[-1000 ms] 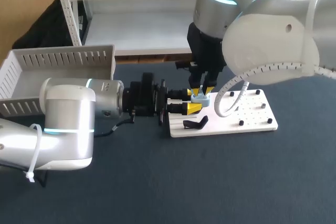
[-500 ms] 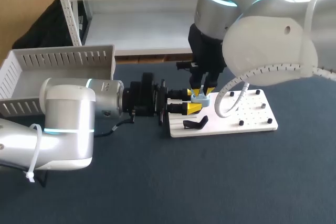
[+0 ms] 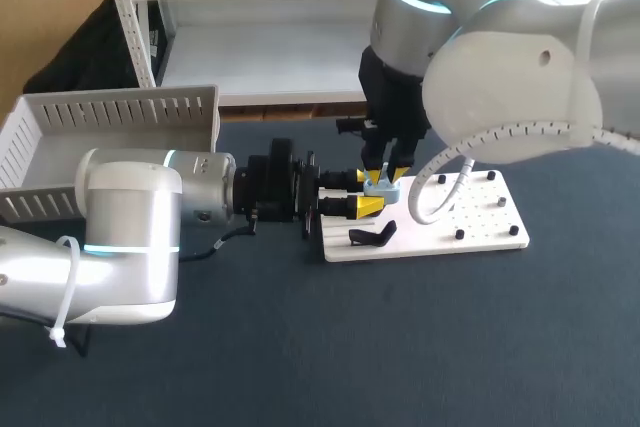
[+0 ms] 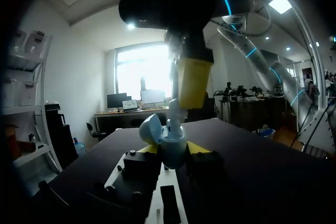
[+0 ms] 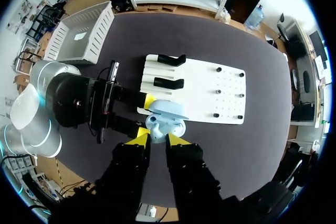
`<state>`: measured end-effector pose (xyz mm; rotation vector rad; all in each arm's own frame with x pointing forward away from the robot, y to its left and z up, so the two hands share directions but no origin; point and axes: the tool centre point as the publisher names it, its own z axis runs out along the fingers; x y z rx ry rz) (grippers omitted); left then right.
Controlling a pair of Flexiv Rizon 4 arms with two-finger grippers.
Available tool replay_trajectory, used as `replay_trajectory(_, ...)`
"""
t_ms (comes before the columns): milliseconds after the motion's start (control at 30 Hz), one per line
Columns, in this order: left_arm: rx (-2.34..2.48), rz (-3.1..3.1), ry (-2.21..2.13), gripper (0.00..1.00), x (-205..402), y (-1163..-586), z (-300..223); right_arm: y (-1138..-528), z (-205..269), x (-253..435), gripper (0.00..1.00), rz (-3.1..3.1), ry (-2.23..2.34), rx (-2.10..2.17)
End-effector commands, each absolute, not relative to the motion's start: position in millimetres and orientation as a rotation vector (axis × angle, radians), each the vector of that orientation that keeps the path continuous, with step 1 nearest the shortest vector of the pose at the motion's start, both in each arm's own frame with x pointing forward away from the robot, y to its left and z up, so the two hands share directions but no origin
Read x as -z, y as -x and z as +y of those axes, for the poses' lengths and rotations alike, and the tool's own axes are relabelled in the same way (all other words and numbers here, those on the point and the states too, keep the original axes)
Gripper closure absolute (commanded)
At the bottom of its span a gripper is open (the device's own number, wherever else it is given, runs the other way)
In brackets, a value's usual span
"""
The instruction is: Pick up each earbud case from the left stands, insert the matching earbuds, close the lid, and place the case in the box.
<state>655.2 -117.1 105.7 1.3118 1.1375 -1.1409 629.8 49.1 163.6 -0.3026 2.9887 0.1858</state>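
Note:
A light blue earbud case [image 3: 381, 188] with its lid [image 4: 149, 128] open hangs just above the left end of the white stand board [image 3: 470, 219]. My left gripper [image 3: 366, 193] lies level and is shut on the case body [image 4: 173, 148] from two sides. From straight above, my right gripper [image 3: 385, 171] points down into the open case. Its yellow tips pinch a small white earbud [image 4: 171, 114] at the case mouth. In the right wrist view the case [image 5: 167, 123] sits right under that gripper [image 5: 157, 137].
Two black stands [image 5: 168, 83] sit on the board's left part, one of them [image 3: 372, 237] right beside the left gripper. Small black pegs [image 3: 459, 234] dot the board's right part. A white slatted box [image 3: 110, 117] stands at the back left.

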Motion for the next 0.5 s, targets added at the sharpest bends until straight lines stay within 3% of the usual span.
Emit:
replay_trajectory(33, 1.135, 1.140, -1.307, 1.00, -105.5, -653.5, -117.6, -631.3, 50.4, -163.0, 1.00, 2.992, 0.303, -0.184)
replay_trajectory(500, 1.135, 1.140, -1.307, 1.00, -105.5, -653.5, -117.6, -632.5, 50.8, -160.7, 1.00, 2.996, 0.307, -0.185)
